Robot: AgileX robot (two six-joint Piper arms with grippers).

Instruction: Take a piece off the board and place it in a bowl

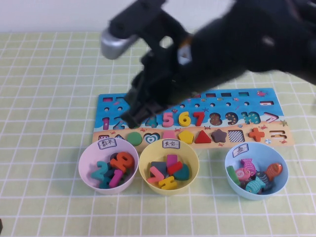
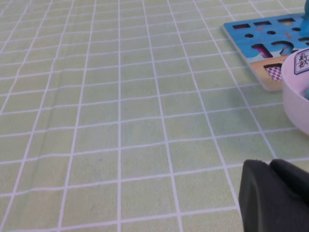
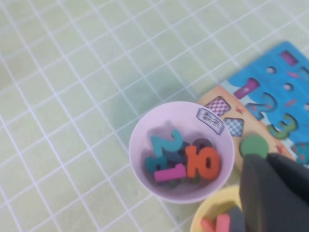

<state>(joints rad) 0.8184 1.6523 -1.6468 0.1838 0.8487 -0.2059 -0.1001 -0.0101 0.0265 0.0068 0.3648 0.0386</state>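
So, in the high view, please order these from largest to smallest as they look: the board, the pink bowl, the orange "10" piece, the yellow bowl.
1. The board.
2. The pink bowl and the yellow bowl look alike in size, so I do not rank them.
3. The "10" piece, lying in the pink bowl.

The right gripper hangs over the board's left end; the left gripper is low over the cloth.

Yellow bowl, blue bowl (both filled), checked cloth.
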